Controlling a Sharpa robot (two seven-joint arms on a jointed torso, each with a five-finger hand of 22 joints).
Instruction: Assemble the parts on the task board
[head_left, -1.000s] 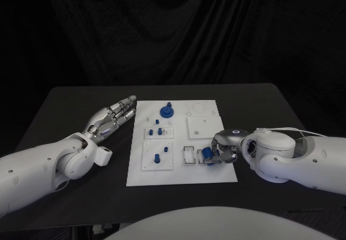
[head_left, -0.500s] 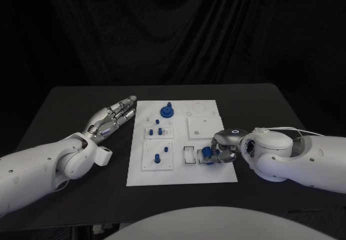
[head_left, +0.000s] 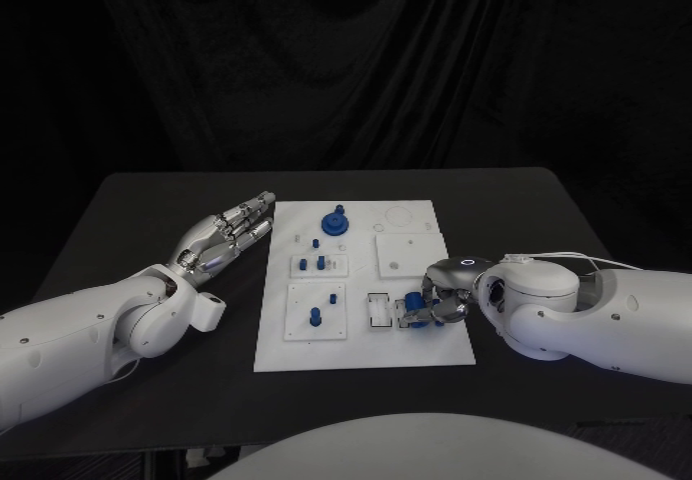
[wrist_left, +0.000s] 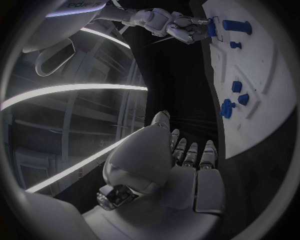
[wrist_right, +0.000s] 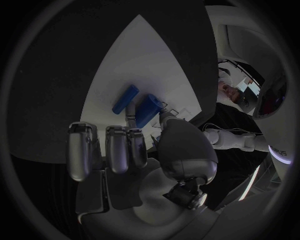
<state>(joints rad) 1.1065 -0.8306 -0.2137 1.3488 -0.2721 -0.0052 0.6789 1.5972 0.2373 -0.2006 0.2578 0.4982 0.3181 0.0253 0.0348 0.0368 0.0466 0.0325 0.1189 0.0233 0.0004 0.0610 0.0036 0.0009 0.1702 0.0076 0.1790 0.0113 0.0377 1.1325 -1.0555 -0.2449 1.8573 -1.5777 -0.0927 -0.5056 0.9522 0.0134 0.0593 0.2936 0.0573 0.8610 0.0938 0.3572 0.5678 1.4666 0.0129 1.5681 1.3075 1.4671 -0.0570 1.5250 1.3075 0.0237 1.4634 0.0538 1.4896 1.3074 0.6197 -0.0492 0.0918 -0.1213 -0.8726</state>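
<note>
Right hand (head_left: 437, 303) pinches a blue peg (wrist_right: 147, 110) over the task board (head_left: 433, 345); keep it upright, align with the slot. Left hand (head_left: 224, 238) spread, idle.

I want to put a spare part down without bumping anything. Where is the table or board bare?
Bare black table lies beyond the left hand and along the right edge past the task board. The board's near strip is bare too. It is crowded where the right hand holds a blue part and around the blue pieces up the board's middle.

right hand (head_left: 437, 300) slightly further left
</note>
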